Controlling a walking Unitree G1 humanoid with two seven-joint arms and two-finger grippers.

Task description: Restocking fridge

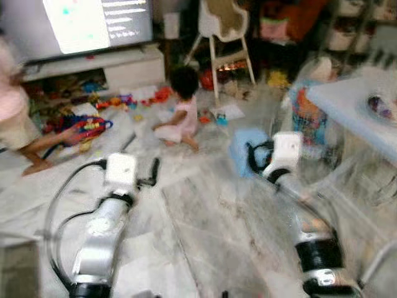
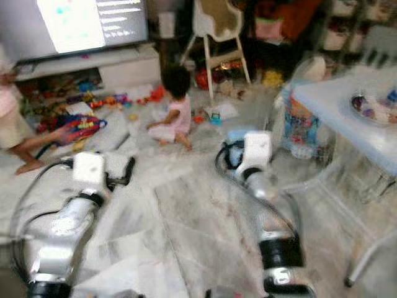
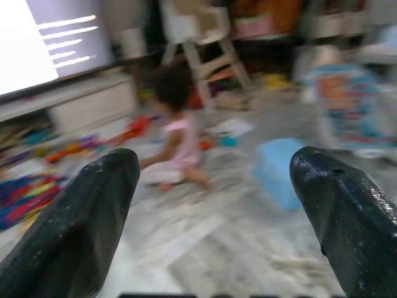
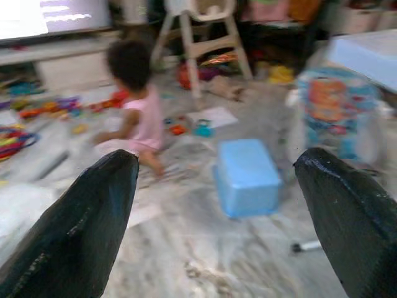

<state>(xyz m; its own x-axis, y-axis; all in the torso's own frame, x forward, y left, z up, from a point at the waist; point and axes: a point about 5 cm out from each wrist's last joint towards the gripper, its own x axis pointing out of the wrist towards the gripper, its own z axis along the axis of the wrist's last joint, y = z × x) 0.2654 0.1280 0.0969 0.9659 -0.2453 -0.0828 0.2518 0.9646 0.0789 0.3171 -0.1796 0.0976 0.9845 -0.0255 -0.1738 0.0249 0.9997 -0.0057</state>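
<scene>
Two grippers ride ahead of me, both empty, as I steer through a living room. My left gripper (image 3: 211, 205) has its jaws spread wide with bare floor (image 1: 205, 217) between them, and my right gripper (image 4: 217, 211) is parted the same way, nothing held. No fridge and no groceries are anywhere I can see, so I judge this to be the travel step, on the way to either the stock or the appliance. The head views are smeared, which fits walking. Ahead, a small child (image 1: 180, 108) sits on the floor among scattered toys (image 1: 93, 127), and another person (image 1: 15, 118) stands at the left edge near a lit screen (image 1: 87, 22). A blue box (image 4: 247, 177) lies on the floor just beyond my right arm, and a pale table (image 2: 347, 118) with a dish on it stands to my right. My next move calls for slow steps, a wide berth around the child and the blue box, and a turn of the head to find the fridge.
</scene>
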